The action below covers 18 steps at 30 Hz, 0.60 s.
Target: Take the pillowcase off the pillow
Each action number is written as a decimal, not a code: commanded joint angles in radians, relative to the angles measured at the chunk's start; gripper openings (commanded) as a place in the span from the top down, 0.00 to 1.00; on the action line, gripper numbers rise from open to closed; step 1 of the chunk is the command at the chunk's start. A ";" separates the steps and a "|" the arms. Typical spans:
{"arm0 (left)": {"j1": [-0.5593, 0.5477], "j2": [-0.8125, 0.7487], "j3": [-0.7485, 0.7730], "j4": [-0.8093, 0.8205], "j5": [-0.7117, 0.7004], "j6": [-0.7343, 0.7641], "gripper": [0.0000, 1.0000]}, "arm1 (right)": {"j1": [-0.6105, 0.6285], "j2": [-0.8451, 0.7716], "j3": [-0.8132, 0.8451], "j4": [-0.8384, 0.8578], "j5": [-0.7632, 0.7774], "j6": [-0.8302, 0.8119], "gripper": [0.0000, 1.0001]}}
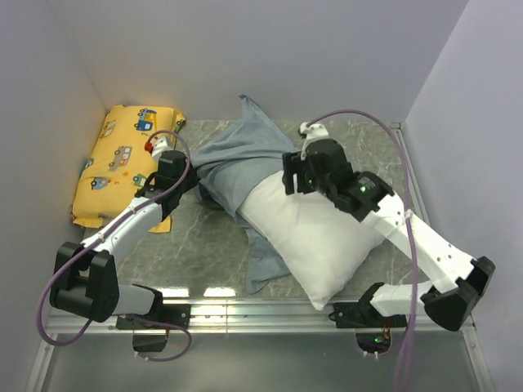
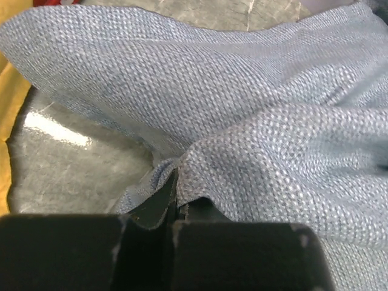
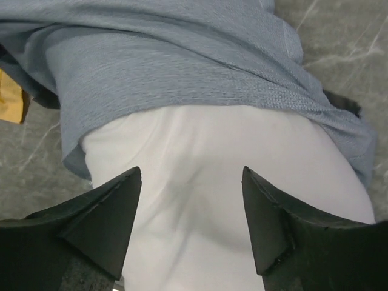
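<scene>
**Pillowcase half off, left gripper pinching the cloth, right gripper spread over the pillow**

Top view: The white pillow lies slantwise on the grey marbled table, its near corner towards the front rail. The grey-blue pillowcase covers only the pillow's far end. The rest of the cloth is bunched and trails towards the back wall, and one flap lies on the table along the pillow's left side. The left gripper reaches into the bunched cloth at its left edge. The right gripper sits over the far end of the pillow, where the cloth meets the bare white. A yellow cushion with a vehicle print lies in the far left corner, just beside the left arm.

Left wrist view: The left gripper has its jaws pressed together on a fold of the pillowcase, and the cloth gathers into a pucker right at the tips. The table shows below the cloth, and the yellow cushion shows at the left edge.

Right wrist view: The right gripper has its jaws spread wide apart and grips nothing. The bare pillow fills the gap between them; whether the tips touch it cannot be told. The pillowcase rim runs across the pillow just past the tips.
</scene>
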 commanded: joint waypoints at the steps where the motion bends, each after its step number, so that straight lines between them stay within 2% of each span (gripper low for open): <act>1: -0.011 -0.004 0.043 0.049 -0.022 0.028 1.00 | 0.144 -0.070 -0.022 0.034 0.187 -0.082 0.24; 2: -0.012 -0.002 0.044 0.049 -0.013 0.032 1.00 | 0.242 -0.069 -0.030 0.021 0.220 -0.099 0.23; 6: -0.014 -0.008 0.043 0.048 -0.005 0.038 1.00 | 0.456 -0.014 -0.062 0.001 0.398 -0.122 0.20; 8: -0.014 -0.012 0.046 0.049 0.002 0.040 0.99 | 0.499 0.047 -0.076 -0.008 0.473 -0.122 0.18; 13: -0.014 -0.016 0.061 0.032 0.010 0.055 0.99 | 0.589 0.173 -0.136 -0.003 0.527 -0.119 0.16; 18: -0.014 -0.024 0.078 0.017 0.019 0.058 0.99 | 0.620 0.308 -0.139 -0.041 0.680 -0.062 0.09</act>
